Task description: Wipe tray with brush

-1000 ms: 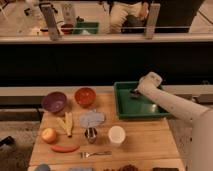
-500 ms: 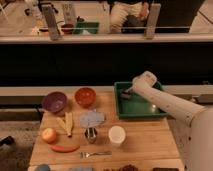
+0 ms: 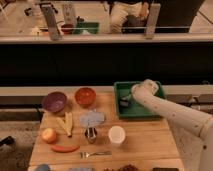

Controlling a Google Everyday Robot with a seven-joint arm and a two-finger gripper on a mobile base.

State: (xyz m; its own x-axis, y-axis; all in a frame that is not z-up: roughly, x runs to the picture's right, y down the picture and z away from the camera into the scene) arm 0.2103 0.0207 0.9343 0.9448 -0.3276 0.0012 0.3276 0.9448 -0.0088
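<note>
A green tray (image 3: 145,111) sits at the back right of the wooden table. My white arm reaches in from the right, and my gripper (image 3: 127,99) is down inside the tray at its left half. A small dark thing, probably the brush (image 3: 124,103), shows at the gripper's tip against the tray floor. The arm hides the tray's right part.
On the table (image 3: 145,142) stand a purple bowl (image 3: 54,101), an orange bowl (image 3: 85,96), a banana (image 3: 66,123), an apple (image 3: 49,135), a carrot (image 3: 65,148), a grey cloth (image 3: 92,119), a metal cup (image 3: 90,134), a white cup (image 3: 116,135) and a fork (image 3: 95,154).
My arm and gripper have moved leftward across the tray, from near its middle toward its left half. Nothing else on the table has moved.
</note>
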